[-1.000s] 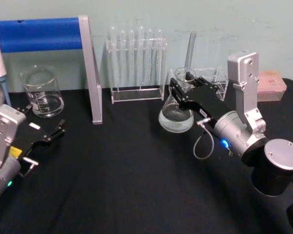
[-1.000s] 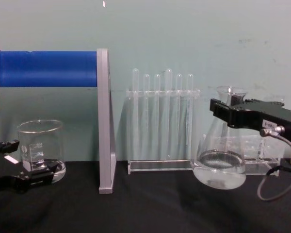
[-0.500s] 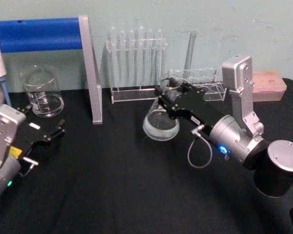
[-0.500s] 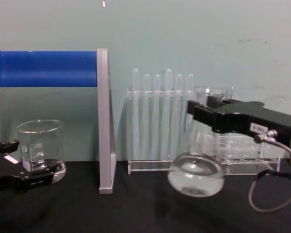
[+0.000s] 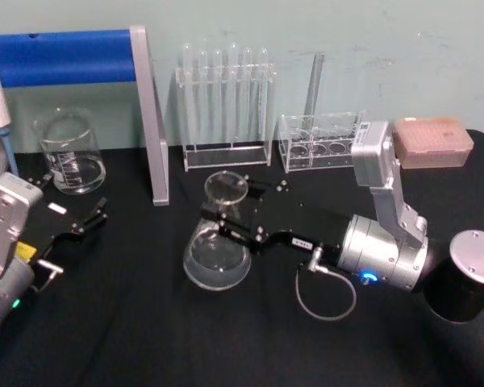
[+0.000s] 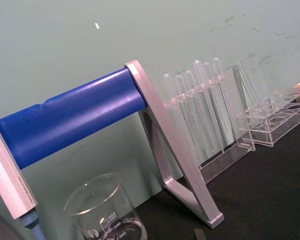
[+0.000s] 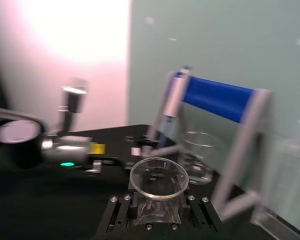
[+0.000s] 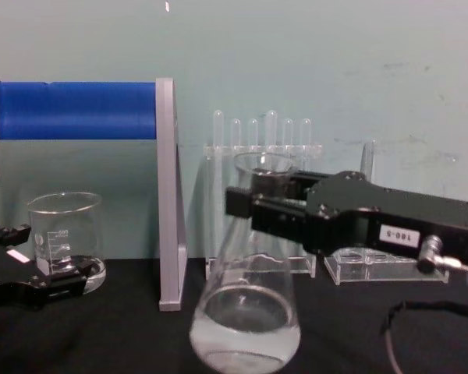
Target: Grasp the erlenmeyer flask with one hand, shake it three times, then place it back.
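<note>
My right gripper (image 5: 226, 222) has its fingers clamped on the neck of the erlenmeyer flask (image 5: 217, 256), holding it upright over the middle of the black table (image 5: 145, 339). I want short, level strokes with the mouth kept up. Shallow clear liquid pools in its base, and the beaker (image 5: 68, 153) near my open, empty left gripper (image 5: 68, 201) seems to hold a thin layer too.

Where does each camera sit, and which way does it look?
Head: up high, looking down at the table; left gripper open, right gripper clamping the erlenmeyer flask.
Chest: low, looking across; right gripper looms large.
Left wrist: faces the beaker and blue stand.
Right wrist: looks along its own fingers at the flask's mouth.
Head and chest share the flask.
</note>
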You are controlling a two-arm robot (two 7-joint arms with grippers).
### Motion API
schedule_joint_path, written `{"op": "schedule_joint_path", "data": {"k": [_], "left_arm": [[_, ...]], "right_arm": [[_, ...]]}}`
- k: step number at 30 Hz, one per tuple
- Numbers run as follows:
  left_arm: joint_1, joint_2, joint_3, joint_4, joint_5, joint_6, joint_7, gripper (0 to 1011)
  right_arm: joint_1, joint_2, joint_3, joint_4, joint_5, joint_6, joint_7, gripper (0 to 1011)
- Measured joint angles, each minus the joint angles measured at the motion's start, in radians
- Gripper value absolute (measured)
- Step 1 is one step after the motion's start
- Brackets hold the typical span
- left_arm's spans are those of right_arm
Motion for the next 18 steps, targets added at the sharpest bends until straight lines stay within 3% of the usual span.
{"op": "schedule_joint_path", "data": {"k": [5,11,18], "left_arm": [[0.0,0.0,0.0,0.0,0.0,0.0,0.0,1001],[0.0,0.0,0.0,0.0,0.0,0.0,0.0,1001],[0.0,0.0,0.0,0.0,0.0,0.0,0.0,1001]], "right_arm": [[0.023,0.033,-0.039,0.006,0.041,-0.032,0.128,449],[0.047,0.06,-0.077,0.013,0.076,-0.061,0.24,449],[0.064,0.079,-0.106,0.017,0.098,-0.074,0.298,449]]}}
